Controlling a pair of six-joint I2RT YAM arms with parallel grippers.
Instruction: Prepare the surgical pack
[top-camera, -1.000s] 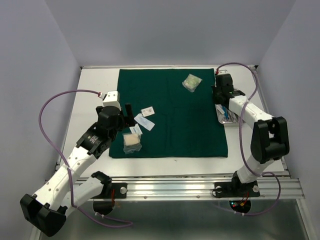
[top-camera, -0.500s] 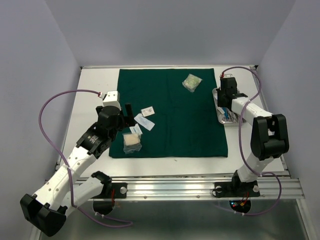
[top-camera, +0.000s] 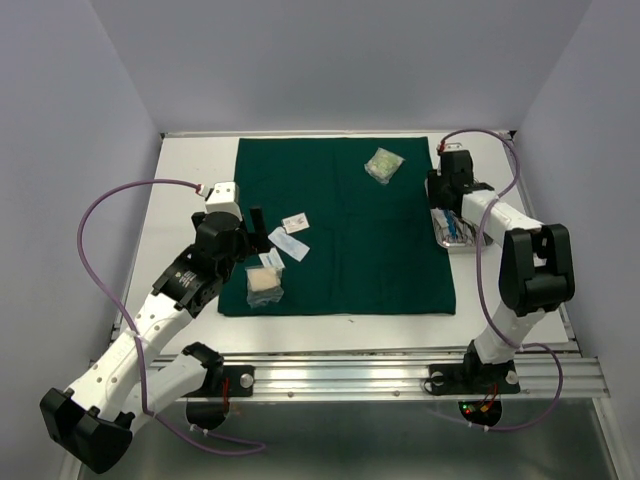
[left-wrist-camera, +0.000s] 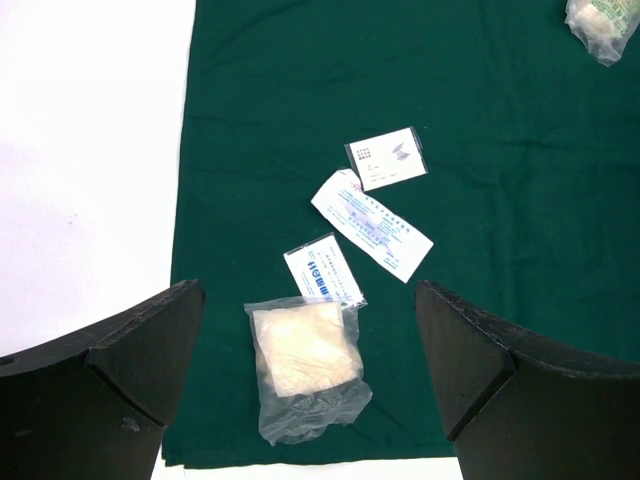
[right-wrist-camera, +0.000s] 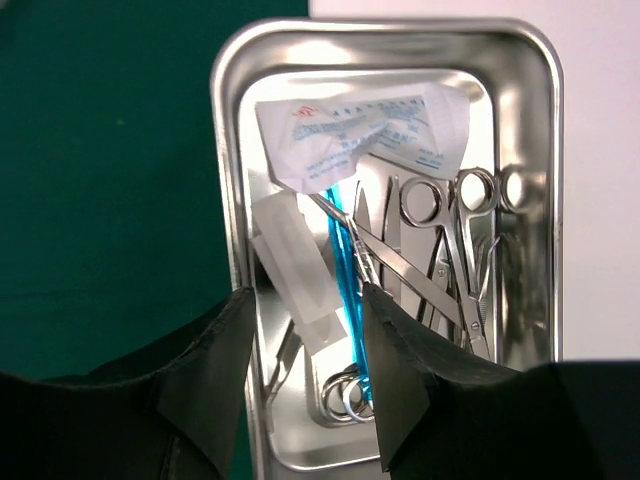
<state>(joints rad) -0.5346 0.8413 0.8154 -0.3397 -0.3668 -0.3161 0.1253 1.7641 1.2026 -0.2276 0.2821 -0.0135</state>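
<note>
The left pincer (left-wrist-camera: 307, 290) hangs spread wide over the near left part of the dark green drape (left-wrist-camera: 500, 150), pinching nothing. To its left, the bare white counter (left-wrist-camera: 80, 150) shows past the drape's edge. Straight below the gap between its fingers lies a clear bag of white gauze (left-wrist-camera: 305, 365), and a small blue-printed packet (left-wrist-camera: 323, 272) touches that bag's far edge. Just beyond the pincer lies a longer white packet (left-wrist-camera: 372, 225), set at a slant, and beyond that a small card-like packet (left-wrist-camera: 386, 158). Far ahead and to the pincer's right, a crumpled clear bag (left-wrist-camera: 600, 25) rests on the drape.

The right pincer (right-wrist-camera: 307, 300) hovers over the steel tray (right-wrist-camera: 228, 150), its fingers partly spread and gripping nothing. The tray sits on the counter, and the drape lies along the tray's left side. Below the gap between the fingers lie a clear plastic sleeve (right-wrist-camera: 295, 270) and a blue-handled tool (right-wrist-camera: 345, 290). To the pincer's right, metal scissors (right-wrist-camera: 455, 240) and other ring-handled instruments lie crossed over one another. At the tray's far end, ahead of the pincer, sits a creased white gauze packet (right-wrist-camera: 360, 125).
</note>
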